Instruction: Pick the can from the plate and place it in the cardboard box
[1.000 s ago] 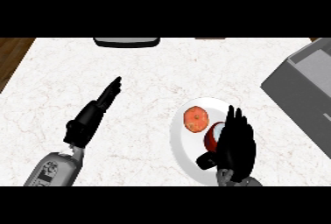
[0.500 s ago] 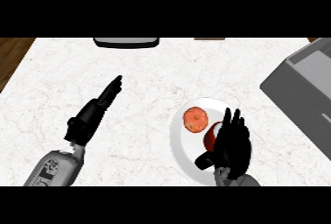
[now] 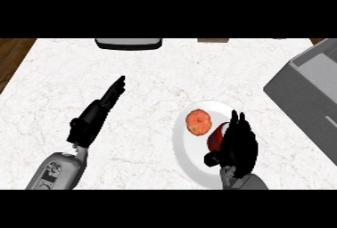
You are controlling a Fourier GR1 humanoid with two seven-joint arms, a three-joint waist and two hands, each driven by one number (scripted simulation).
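Note:
A red can (image 3: 216, 136) stands on the white plate (image 3: 186, 151) at the lower middle, next to a round orange fruit (image 3: 199, 122). My right hand (image 3: 238, 144) is over the plate's right side, pressed against the can's right side and hiding most of it. Its fingers point up and look straight, with the thumb spread low beside the can. The box (image 3: 309, 95) is a grey open container at the right edge. My left hand (image 3: 99, 113) lies open on the counter to the left, fingers pointing up and right, far from the plate.
A dark appliance (image 3: 128, 42) sits at the counter's far edge. A small brown object (image 3: 213, 40) lies beside it at the back. The wooden floor (image 3: 13, 55) shows past the counter's left edge.
My right hand has barely moved at the can, covering no more of it. The left hand has not moved.

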